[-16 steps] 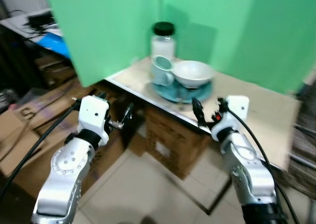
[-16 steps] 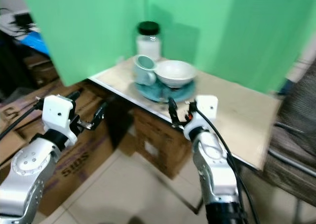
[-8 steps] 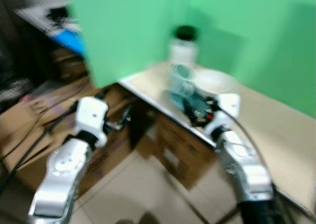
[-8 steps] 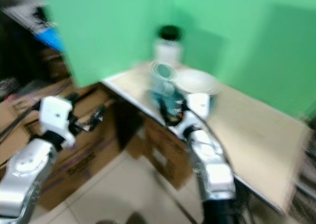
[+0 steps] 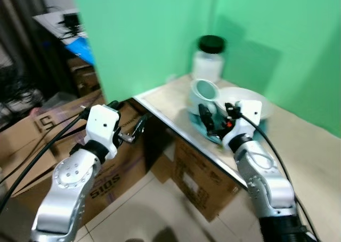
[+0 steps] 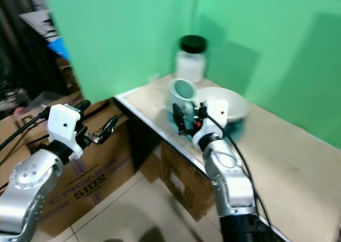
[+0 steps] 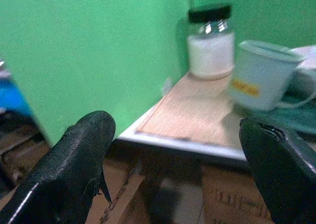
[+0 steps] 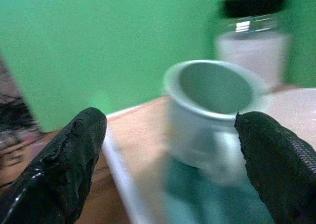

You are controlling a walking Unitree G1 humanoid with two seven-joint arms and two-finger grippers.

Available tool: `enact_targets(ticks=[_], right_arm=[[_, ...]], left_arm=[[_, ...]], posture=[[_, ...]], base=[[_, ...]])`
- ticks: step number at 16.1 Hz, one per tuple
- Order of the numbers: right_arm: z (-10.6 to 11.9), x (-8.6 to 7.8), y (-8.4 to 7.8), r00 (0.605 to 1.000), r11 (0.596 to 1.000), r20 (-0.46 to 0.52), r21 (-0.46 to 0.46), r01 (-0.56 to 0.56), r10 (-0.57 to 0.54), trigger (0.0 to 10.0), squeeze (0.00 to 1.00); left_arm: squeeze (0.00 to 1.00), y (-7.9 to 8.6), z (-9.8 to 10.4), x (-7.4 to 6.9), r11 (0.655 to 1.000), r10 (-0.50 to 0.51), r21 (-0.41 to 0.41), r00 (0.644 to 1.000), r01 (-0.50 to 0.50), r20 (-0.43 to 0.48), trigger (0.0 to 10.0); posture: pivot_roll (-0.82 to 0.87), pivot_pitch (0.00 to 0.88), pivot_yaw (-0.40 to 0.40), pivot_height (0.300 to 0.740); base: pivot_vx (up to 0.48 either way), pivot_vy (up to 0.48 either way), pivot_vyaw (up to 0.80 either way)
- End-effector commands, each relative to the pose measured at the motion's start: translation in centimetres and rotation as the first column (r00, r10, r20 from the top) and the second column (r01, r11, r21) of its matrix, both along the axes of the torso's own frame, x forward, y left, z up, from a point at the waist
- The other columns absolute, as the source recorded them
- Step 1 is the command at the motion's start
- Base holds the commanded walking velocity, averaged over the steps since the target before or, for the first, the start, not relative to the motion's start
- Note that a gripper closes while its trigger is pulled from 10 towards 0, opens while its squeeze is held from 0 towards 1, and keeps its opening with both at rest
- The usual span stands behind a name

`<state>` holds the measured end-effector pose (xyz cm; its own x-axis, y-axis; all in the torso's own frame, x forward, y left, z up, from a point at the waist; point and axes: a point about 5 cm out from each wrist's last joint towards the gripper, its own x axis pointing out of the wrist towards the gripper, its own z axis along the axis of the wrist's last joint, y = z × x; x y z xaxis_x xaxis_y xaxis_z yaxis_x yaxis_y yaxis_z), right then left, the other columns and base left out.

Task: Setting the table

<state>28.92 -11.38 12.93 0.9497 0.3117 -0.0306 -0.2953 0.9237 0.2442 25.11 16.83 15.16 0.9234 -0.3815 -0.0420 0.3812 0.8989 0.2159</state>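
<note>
— Where did the dishes stand?

— On the corner of a pale wooden table [image 5: 309, 146] backed by green panels [image 5: 149, 34]; a teal plate [image 6: 237, 129] lay near the table's front edge, and on it sat a light blue mug [image 5: 204, 94], tilted with its mouth toward the camera, and a white bowl [image 5: 250, 101] just beside it on the robot's right; behind the mug stood a glass jar [image 5: 209, 59] with a black lid, filled with something white.

— And the right gripper?

— The right gripper [image 5: 216, 119] was raised at the table's edge, just in front of the mug and plate; its two black fingers [image 8: 59, 169] were spread wide, grasping nothing; through its wrist camera the mug [image 8: 212, 115] sat between the fingertips but beyond them, not touched, with the jar [image 8: 254, 34] behind it; that view was blurred.

— The left one?

— The left gripper [image 5: 128, 132] hung off the table's left corner, over the cardboard boxes [image 5: 106, 172] on the tiled floor [image 5: 154, 210]; its jaws were released too, wide apart, holding nothing; its wrist camera looked across the table corner at the jar [image 7: 211, 41] and the mug [image 7: 261, 76], which bore a yellow mark on its side.

— Anything else about?

— More boxes under the table [image 5: 205, 180]; black cables ran along the left arm; a cluttered dark shelf with something blue [image 5: 80, 47] stood at the far left.
</note>
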Motion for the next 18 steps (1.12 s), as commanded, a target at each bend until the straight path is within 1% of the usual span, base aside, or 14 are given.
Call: enact_targets(ticks=[1,3,4,6,7,9,10,11,12,14,16,18], right_arm=[[0.4,0.2,-0.7,0.999,0.999,0.01,0.011,0.033,-0.033,10.0,1.0],[0.4,0.3,-1.0,0.999,0.999,0.014,-0.003,0.041,-0.041,10.0,1.0],[0.6,0.3,-1.0,0.999,0.999,0.019,-0.01,0.032,-0.032,10.0,1.0],[0.5,0.3,-0.8,1.0,1.0,0.012,-0.021,0.017,-0.017,10.0,1.0],[0.2,0.2,-0.5,1.0,0.999,-0.013,-0.026,-0.021,0.02,10.0,1.0],[0.0,0.1,-0.4,0.999,0.999,-0.037,-0.016,-0.035,0.034,10.0,1.0],[-0.4,0.0,-0.1,0.994,0.998,-0.082,0.01,-0.067,0.067,10.0,1.0],[-0.9,0.0,0.1,0.99,0.996,-0.115,0.016,-0.086,0.087,10.0,1.0],[-1.5,0.3,0.3,0.985,0.995,-0.143,0.001,-0.098,0.097,10.0,1.0],[-2.0,1.0,0.5,0.981,0.995,-0.171,-0.009,-0.095,0.092,10.0,1.0],[-2.1,1.7,0.3,0.978,0.997,-0.201,-0.044,-0.069,0.059,10.0,1.0],[-2.4,2.3,-0.1,0.974,0.999,-0.227,-0.03,-0.021,0.013,10.0,1.0]], left_arm=[[0.0,-0.7,-0.1,0.0,0.998,-0.061,-0.004,0.998,0.061,-0.012,10.0],[0.0,-1.2,-0.2,-0.2,0.993,-0.115,-0.008,0.993,0.114,-0.022,10.0],[0.0,-1.7,-0.4,-0.5,0.986,-0.167,-0.019,0.985,0.166,-0.039,10.0],[0.0,-2.0,-0.7,-0.8,0.975,-0.224,-0.018,0.973,0.223,-0.062,10.0],[0.0,-2.0,-1.1,-1.2,0.971,-0.238,-0.019,0.967,0.238,-0.087,10.0],[0.0,-1.9,-1.2,-1.3,0.97,-0.242,-0.019,0.965,0.242,-0.102,10.0],[0.0,-1.9,-1.5,-1.5,0.967,-0.252,-0.009,0.96,0.253,-0.118,10.0],[0.0,-1.9,-1.7,-1.7,0.961,-0.274,0.004,0.952,0.277,-0.134,10.0],[0.0,-2.0,-1.8,-1.9,0.952,-0.299,0.016,0.943,0.304,-0.149,10.0],[0.0,-1.9,-1.8,-2.1,0.952,-0.3,0.012,0.942,0.305,-0.154,10.0],[0.0,-1.9,-1.9,-2.3,0.947,-0.316,0.006,0.934,0.322,-0.167,10.0],[0.0,-2.2,-1.9,-2.6,0.938,-0.341,0.001,0.923,0.347,-0.177,10.0]], posture=[[0.14,0.0,-0.02,0.74],[0.14,0.0,-0.023,0.74],[0.13,0.0,-0.025,0.74],[0.14,0.0,-0.03,0.74],[0.13,0.0,-0.031,0.74],[0.13,0.0,-0.032,0.74],[0.13,0.0,-0.034,0.74],[0.14,0.001,-0.036,0.74],[0.14,0.003,-0.037,0.74],[0.14,0.007,-0.035,0.74],[0.14,0.009,-0.033,0.74],[0.14,0.009,-0.032,0.74]], base=[[0.0,0.0,0.0],[0.0,0.0,0.0],[0.0,0.0,0.0],[0.0,0.0,0.0],[0.0,0.0,0.0],[0.0,0.0,0.0],[0.0,0.0,0.0],[0.0,0.0,0.0],[0.0,0.0,0.0],[0.0,0.0,0.0],[0.0,0.0,0.0],[0.0,0.0,0.0]])
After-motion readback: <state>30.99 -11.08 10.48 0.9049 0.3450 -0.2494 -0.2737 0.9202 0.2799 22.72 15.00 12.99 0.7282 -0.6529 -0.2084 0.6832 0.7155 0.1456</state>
